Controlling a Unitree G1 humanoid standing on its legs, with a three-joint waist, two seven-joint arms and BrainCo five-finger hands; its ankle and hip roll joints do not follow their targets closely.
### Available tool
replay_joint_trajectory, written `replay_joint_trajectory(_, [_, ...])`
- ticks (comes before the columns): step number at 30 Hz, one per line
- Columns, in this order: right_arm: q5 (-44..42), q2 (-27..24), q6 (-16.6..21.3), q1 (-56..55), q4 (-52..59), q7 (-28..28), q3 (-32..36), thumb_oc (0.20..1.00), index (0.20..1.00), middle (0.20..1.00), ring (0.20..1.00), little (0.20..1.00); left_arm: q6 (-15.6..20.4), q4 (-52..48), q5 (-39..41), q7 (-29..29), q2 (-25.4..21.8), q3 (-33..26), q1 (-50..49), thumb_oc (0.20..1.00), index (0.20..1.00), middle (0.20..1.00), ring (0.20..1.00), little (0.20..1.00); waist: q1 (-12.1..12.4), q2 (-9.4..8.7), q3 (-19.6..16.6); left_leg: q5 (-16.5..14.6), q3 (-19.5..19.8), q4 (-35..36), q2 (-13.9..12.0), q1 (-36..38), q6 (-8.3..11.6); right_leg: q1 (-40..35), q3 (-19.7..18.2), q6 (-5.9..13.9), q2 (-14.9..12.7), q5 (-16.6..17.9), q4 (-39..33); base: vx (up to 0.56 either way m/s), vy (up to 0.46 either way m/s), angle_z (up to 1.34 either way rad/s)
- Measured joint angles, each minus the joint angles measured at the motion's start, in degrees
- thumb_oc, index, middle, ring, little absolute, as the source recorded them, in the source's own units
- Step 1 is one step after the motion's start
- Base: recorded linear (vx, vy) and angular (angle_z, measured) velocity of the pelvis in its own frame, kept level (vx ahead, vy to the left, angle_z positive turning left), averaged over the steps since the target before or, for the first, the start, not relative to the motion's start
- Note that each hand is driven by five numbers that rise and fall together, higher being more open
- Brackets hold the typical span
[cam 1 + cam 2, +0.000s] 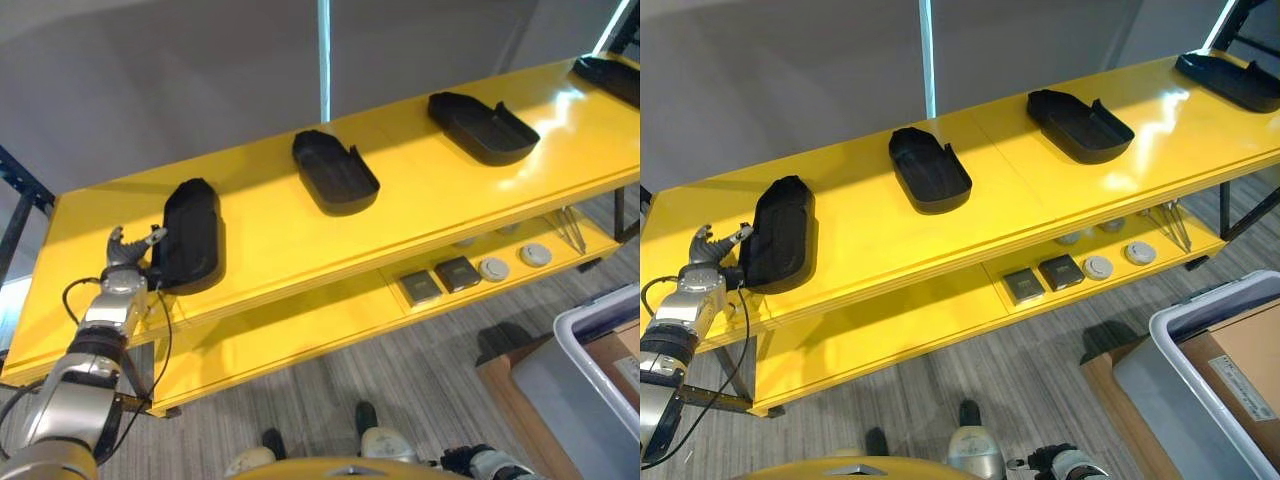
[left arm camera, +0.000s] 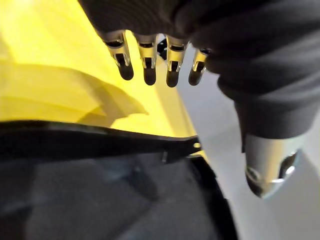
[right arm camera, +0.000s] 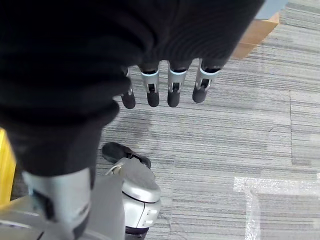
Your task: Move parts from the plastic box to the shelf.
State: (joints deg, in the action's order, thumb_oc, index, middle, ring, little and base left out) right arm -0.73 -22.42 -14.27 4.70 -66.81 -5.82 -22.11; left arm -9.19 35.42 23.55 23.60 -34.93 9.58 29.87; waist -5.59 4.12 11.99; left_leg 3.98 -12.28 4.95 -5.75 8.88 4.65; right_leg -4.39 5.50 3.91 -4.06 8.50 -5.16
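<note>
**Black part on the shelf, left hand beside it**

Parts sit in a row along the top of the yellow shelf (image 1: pixel 420 200). The nearest black part (image 1: pixel 190 236) lies at the shelf's left end, with the left hand (image 1: pixel 128 252) just beside it, fingers (image 2: pixel 146 65) loosely extended and thumb apart, gripping nothing. Three more black parts (image 1: pixel 335 172) (image 1: pixel 483 127) lie well apart further right. The plastic box (image 1: pixel 1200 385) stands on the floor at lower right. The right hand (image 3: pixel 165 87) hangs over the carpet, fingers relaxed and empty.
</note>
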Motion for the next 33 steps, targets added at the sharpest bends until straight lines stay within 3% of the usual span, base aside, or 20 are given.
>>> replay_joint_trajectory(3, [-0.01, 0.7, -0.44, 0.48, -2.1, -2.41, 0.46, 1.0, 1.0, 1.0, 1.0, 1.0, 6.25, -9.0, -0.11, 0.97, -1.06, 1.32, 0.29, 1.0, 1.0, 1.0, 1.0, 1.0, 0.63, -0.63, -2.28, -0.01, 0.76, 0.03, -0.25, -0.56, 0.01, -0.05, 0.27, 0.0, 0.08, -0.01, 0.0, -0.05, 0.01, 0.04])
replay_joint_trajectory(5, [-0.25, 0.99, -0.19, 0.5, -3.26, -3.71, 0.47, 1.0, 1.0, 1.0, 1.0, 1.0, 9.91, -16.27, -0.14, 1.19, -2.74, 1.24, 0.21, 0.2, 0.2, 0.2, 0.2, 0.2, 1.18, -1.1, -2.78, -0.01, 1.5, 0.03, -0.39, -0.96, 0.01, -0.08, 1.07, -0.01, 0.13, -0.01, 0.0, -0.03, 0.012, 0.18])
replay_joint_trajectory(8, [-2.39, 1.12, 0.32, -0.01, -3.81, -3.82, 1.36, 1.0, 1.0, 1.0, 1.0, 1.0, 16.43, -26.42, -0.14, -0.04, -3.84, 0.63, -0.82, 0.2, 0.2, 0.2, 0.2, 0.2, 2.87, -1.58, -3.79, -0.01, 2.55, 0.03, -0.45, -1.32, 0.01, -0.18, 1.6, -0.07, 0.25, -0.07, -0.01, 0.0, -0.01, 0.17])
replay_joint_trajectory(12, [-3.84, 2.61, 1.14, -0.64, -3.78, -3.57, 3.23, 1.0, 1.0, 1.0, 1.0, 1.0, 19.5, -40.85, -0.16, -6.19, -2.17, -2.61, -8.54, 0.2, 0.2, 0.2, 0.2, 0.2, 4.24, -2.29, -5.23, -0.01, 3.87, 0.04, -0.41, -1.58, 0.0, -0.49, 2.43, -0.19, 0.29, -0.29, -0.02, 0.0, -0.018, 0.14])
replay_joint_trajectory(13, [-4.59, 3.32, 1.77, -1.16, -3.85, -2.89, 3.31, 1.0, 1.0, 1.0, 1.0, 1.0, 20.77, -45.83, -0.44, -10.12, -0.66, -2.69, -11.9, 0.2, 0.2, 0.2, 0.2, 0.2, 5.21, -2.87, -5.7, 0.0, 4.75, 0.04, -0.29, -2.05, -0.01, -0.53, 3.3, -0.24, 0.18, -0.56, -0.02, -0.01, 0.007, 0.25])
replay_joint_trajectory(15, [-4.61, 3.61, 2.37, -1.22, -3.86, -2.16, 3.29, 1.0, 1.0, 1.0, 1.0, 1.0, 21.76, -48.52, -1.95, -12.86, 0.91, -2.2, -15.95, 0.2, 0.2, 0.2, 0.2, 0.2, 6.3, -3.36, -5.98, 0.01, 4.8, 0.04, -0.28, -2.1, -0.03, -0.54, 3.3, -0.25, 0.19, -0.58, -0.02, -0.01, 0.021, 0.12])
replay_joint_trajectory(18, [-4.08, 4.01, 4.11, -0.99, -3.84, -1.16, 3.2, 1.0, 1.0, 1.0, 1.0, 1.0, 21.88, -45.87, -3.37, -14.48, 1.35, 0.22, -18.68, 0.2, 0.2, 0.2, 0.2, 0.2, 7.25, -3.69, -6.36, 0.01, 5.66, 0.04, 0.0, -2.68, -0.03, -0.39, 3.43, -0.18, 0.03, -0.64, -0.02, 0.0, 0.013, 0.13])
replay_joint_trajectory(20, [-3.39, 4.17, 4.42, -0.98, -3.77, -1.27, 3.09, 1.0, 1.0, 1.0, 1.0, 1.0, 21.63, -43.36, 0.38, -15.32, 3.39, 0.13, -20.31, 0.2, 0.2, 0.2, 0.2, 0.2, 7.41, -3.65, -6.53, 0.01, 6.02, 0.03, 0.22, -3.51, -0.02, 0.25, 3.74, -0.16, -0.2, -0.65, -0.02, -0.01, -0.004, 0.16])
replay_joint_trajectory(23, [-4.65, 3.91, 2.63, -0.83, -3.46, -3.32, 2.89, 1.0, 1.0, 1.0, 1.0, 1.0, 21.58, -40.97, 2.66, -15.93, 9.7, 1.91, -26.07, 0.2, 0.2, 0.2, 0.2, 0.2, 7.93, -3.5, -6.75, 0.1, 6.52, 0.04, 0.43, -4.13, -0.14, 0.37, 4.52, -0.13, -0.46, -0.65, -0.02, 0.0, -0.009, 0.11])
replay_joint_trajectory(26, [-7.28, 3.99, 1.92, -0.38, -3.83, -4.17, 2.77, 1.0, 1.0, 1.0, 1.0, 1.0, 21.37, -36.76, 2.48, -18.46, 10.39, 6.56, -32.44, 0.2, 0.2, 0.2, 0.2, 0.2, 8.61, -3.42, -6.69, 0.1, 7.14, 0.03, 0.39, -4.76, -0.14, 0.71, 5.1, -0.16, -0.44, -0.69, -0.02, 0.02, 0.019, 0.08])
replay_joint_trajectory(33, [-9.19, 4.15, 2.44, -0.09, -3.91, -5.41, 3.05, 1.0, 1.0, 1.0, 1.0, 1.0, 23.03, -35.91, 3.29, -20.13, 9.21, 7.38, -31.55, 0.2, 0.2, 0.2, 0.2, 0.2, 8.61, -2.36, -6.05, 0.1, 7.45, 0.03, 0.5, -6.15, -0.14, 1.76, 5.78, -0.08, -0.66, -0.73, -0.02, 0.04, 0.003, 0.06])
